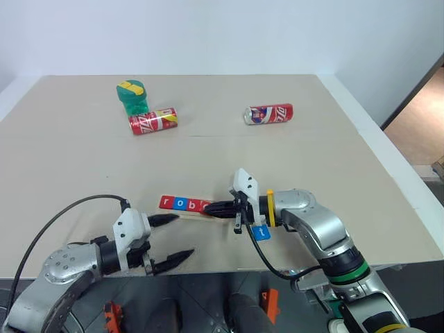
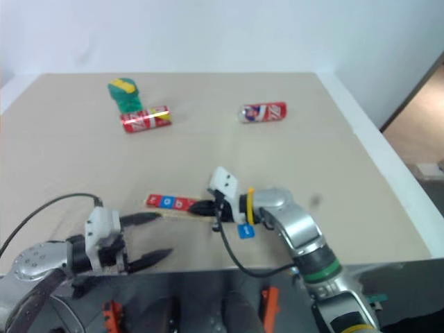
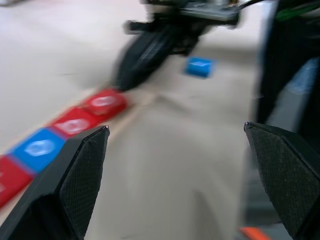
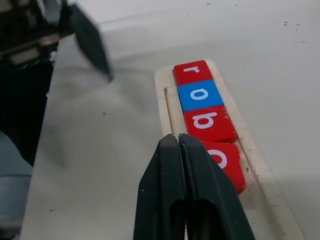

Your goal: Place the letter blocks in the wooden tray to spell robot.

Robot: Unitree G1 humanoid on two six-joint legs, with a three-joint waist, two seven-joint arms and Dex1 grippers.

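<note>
The wooden tray (image 4: 166, 95) lies near the table's front edge. Four letter blocks sit in its groove in a row: red r (image 4: 192, 72), blue o (image 4: 200, 95), red b (image 4: 209, 123) and red o (image 4: 225, 161). A fifth block, blue (image 1: 261, 233), lies flat on the table under my right wrist; I cannot read its letter. My right gripper (image 1: 209, 208) is shut with nothing in it, its tips low over the tray beside the last red o. My left gripper (image 1: 183, 236) stands open and empty just in front of the tray.
Two red soda cans (image 1: 153, 121) (image 1: 268, 114) lie on their sides at the far half of the table. A green container with a yellow top (image 1: 131, 96) stands behind the left can. The table's front edge (image 1: 229, 267) runs just under both grippers.
</note>
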